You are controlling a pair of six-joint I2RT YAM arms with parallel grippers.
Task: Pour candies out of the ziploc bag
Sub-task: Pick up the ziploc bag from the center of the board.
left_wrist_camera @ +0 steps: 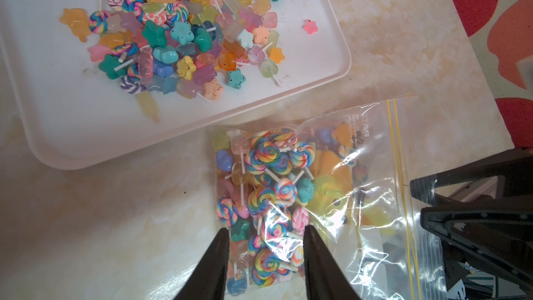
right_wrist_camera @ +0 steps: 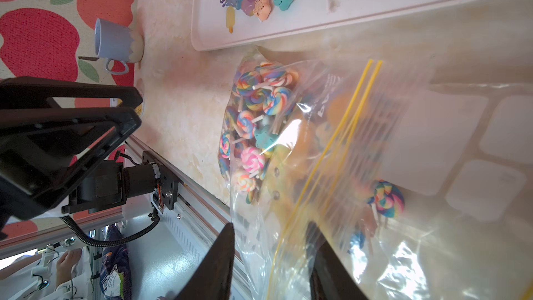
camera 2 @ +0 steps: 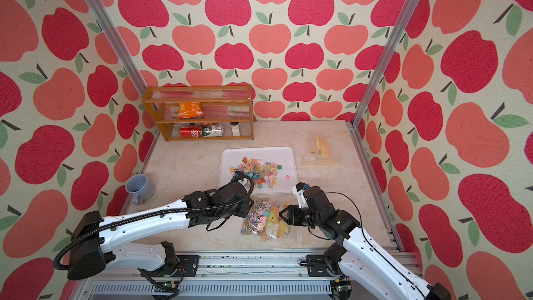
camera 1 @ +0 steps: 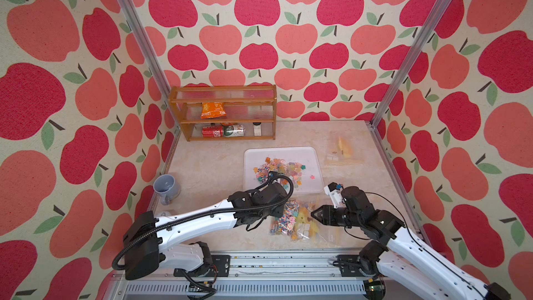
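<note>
A clear ziploc bag (camera 1: 291,222) (left_wrist_camera: 360,197) with a yellow zip line lies flat near the table's front. Swirled lollipops and other candies (left_wrist_camera: 268,180) (right_wrist_camera: 253,111) fill its closed end. More candies (camera 1: 277,171) (left_wrist_camera: 178,33) lie heaped on the white tray (camera 1: 311,157) just behind it. My left gripper (left_wrist_camera: 266,229) is open, its jaws hanging above the candy-filled end, clear of it. My right gripper (camera 1: 313,213) (right_wrist_camera: 271,225) is open at the zip end, with loose film between its jaws and one finger seen through the plastic.
A wooden shelf (camera 1: 222,111) at the back left holds an orange snack packet (camera 1: 213,110) and cans (camera 1: 223,131). A grey mug (camera 1: 166,187) stands by the left wall. A flat, nearly empty clear bag (camera 1: 343,151) lies at the back right. A metal rail (camera 1: 274,264) runs along the front edge.
</note>
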